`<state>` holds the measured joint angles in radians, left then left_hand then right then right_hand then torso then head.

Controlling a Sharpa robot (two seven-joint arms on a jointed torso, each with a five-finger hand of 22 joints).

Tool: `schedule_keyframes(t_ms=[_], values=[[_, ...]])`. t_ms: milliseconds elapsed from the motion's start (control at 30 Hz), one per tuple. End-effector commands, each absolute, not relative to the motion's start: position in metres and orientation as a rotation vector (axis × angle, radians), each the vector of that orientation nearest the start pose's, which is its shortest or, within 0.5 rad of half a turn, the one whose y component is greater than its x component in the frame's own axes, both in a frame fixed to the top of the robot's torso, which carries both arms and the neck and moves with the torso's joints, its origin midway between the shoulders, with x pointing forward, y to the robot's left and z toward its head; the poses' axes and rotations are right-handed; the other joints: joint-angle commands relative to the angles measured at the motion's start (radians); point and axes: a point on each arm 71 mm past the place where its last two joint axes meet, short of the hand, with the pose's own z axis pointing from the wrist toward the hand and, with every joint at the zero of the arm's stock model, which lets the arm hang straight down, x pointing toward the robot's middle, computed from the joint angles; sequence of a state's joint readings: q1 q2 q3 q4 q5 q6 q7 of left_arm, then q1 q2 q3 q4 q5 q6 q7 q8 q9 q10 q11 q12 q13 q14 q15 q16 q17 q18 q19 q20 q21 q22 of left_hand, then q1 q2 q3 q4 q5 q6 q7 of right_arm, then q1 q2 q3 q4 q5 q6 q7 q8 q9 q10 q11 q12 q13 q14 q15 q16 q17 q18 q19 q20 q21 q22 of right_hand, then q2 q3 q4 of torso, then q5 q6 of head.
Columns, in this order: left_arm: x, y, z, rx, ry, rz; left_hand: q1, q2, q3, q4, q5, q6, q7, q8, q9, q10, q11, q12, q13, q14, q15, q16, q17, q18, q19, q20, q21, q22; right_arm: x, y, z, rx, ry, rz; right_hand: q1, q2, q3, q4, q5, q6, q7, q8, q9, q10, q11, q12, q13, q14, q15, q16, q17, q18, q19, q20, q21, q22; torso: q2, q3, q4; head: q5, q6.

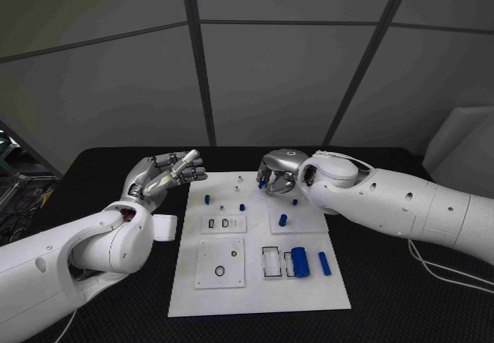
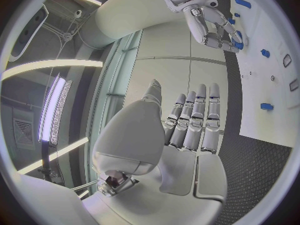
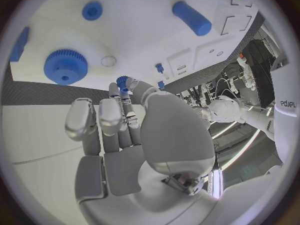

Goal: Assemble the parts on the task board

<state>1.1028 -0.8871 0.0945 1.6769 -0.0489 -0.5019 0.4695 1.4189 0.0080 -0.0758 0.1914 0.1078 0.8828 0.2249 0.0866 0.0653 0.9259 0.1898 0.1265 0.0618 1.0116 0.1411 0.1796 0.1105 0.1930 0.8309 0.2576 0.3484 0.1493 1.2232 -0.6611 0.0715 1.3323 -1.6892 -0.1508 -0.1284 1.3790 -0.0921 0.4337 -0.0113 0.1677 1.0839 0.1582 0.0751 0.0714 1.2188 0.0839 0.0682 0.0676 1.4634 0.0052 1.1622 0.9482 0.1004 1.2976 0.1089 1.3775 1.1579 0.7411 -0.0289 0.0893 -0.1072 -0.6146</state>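
My left hand (image 1: 163, 174) is raised off to my left, palm sideways, fingers (image 2: 194, 120) straight and side by side, holding nothing. My right hand (image 1: 278, 171) reaches forward with fingers curled downward, pinching a small blue part (image 3: 122, 81) at the fingertips.

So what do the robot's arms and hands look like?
Both arms are chunky, smooth white shells with rounded joints. The left arm shows a bit of red at its wrist. The right arm has thin pale cables trailing beside it. The left hand and right hand are shiny silver metal, with many jointed fingers and pale pads.
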Motion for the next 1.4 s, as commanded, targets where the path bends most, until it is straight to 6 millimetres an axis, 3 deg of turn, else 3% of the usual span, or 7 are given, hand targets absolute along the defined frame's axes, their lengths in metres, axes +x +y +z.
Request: schedule_keyframes(t_ms=[33,233,333,567,1400], values=[[0.464,0.198,-0.155,-1.082,1.24,-1.563,-0.002,0.011,-0.006,-0.001,-0.006,0.0,0.013,-0.005,-0.001,-0.005,0.004,-0.005,0.001,0.0,0.006,-0.005,0.002,-0.01,0.007,-0.003,0.002,-0.001,0.536,-0.153,-0.142,-0.33,1.512,0.537,0.006,0.0,0.01,0.002,-0.003,0.006,-0.001,0.002,0.0,0.005,0.0,0.0,0.001,0.025,-0.006,0.006,0.002,-0.018,0.007,0.0,0.006,0.004,0.001,0.0003,0.0013,0.0,0.004],[0.465,0.197,-0.155,-1.083,1.243,-1.566,-0.002,0.011,-0.006,-0.001,-0.006,0.0,0.013,-0.005,-0.001,-0.005,0.004,-0.005,0.001,0.0,0.006,-0.005,0.002,-0.01,0.007,-0.003,0.002,-0.001,0.542,-0.138,-0.143,-0.316,1.495,0.532,0.006,0.0,0.016,0.003,-0.005,0.005,0.0,0.001,-0.001,0.003,0.001,-0.002,0.0,0.024,-0.005,0.008,0.003,-0.018,0.005,0.001,0.007,0.004,0.002,-0.001,0.0045,-0.002,0.005],[0.465,0.197,-0.155,-1.084,1.244,-1.565,-0.002,0.011,-0.006,-0.001,-0.006,-0.001,0.013,-0.006,-0.001,-0.006,0.004,-0.006,0.001,0.0,0.006,-0.005,0.002,-0.01,0.007,-0.003,0.002,-0.001,0.545,-0.131,-0.144,-0.316,1.497,0.53,0.005,-0.002,0.02,0.003,-0.007,0.004,0.001,-0.001,-0.001,0.001,0.001,-0.003,0.0,0.024,-0.004,0.01,0.004,-0.018,0.005,0.001,0.008,0.005,0.002,-0.0007,0.0008,0.002,0.005],[0.465,0.195,-0.155,-1.084,1.248,-1.57,-0.002,0.011,-0.008,-0.002,-0.006,-0.002,0.013,-0.009,-0.001,-0.01,0.004,-0.009,0.0,0.001,0.006,-0.008,0.002,-0.01,0.007,-0.003,0.002,-0.002,0.551,-0.119,-0.147,-0.317,1.494,0.524,-0.001,-0.009,0.028,0.005,0.002,0.003,0.002,-0.003,-0.002,-0.002,0.003,-0.003,0.0,0.021,-0.002,0.015,0.005,-0.018,0.003,0.003,0.01,0.006,0.004,0.0001,0.0015,0.002,0.002],[0.464,0.193,-0.155,-1.085,1.253,-1.575,-0.002,0.012,-0.009,-0.004,-0.006,-0.007,0.013,-0.012,-0.001,-0.014,0.005,-0.014,0.0,0.002,0.006,-0.01,0.003,-0.011,0.007,-0.003,0.001,-0.003,0.567,-0.111,-0.155,-0.298,1.528,0.457,-0.01,-0.019,0.039,0.01,0.018,0.002,0.003,-0.005,-0.002,-0.005,0.005,-0.004,-0.001,0.019,-0.001,0.022,0.008,-0.018,0.0,0.005,0.012,0.008,0.005,-0.0001,0.0005,0.015,-0.002]])
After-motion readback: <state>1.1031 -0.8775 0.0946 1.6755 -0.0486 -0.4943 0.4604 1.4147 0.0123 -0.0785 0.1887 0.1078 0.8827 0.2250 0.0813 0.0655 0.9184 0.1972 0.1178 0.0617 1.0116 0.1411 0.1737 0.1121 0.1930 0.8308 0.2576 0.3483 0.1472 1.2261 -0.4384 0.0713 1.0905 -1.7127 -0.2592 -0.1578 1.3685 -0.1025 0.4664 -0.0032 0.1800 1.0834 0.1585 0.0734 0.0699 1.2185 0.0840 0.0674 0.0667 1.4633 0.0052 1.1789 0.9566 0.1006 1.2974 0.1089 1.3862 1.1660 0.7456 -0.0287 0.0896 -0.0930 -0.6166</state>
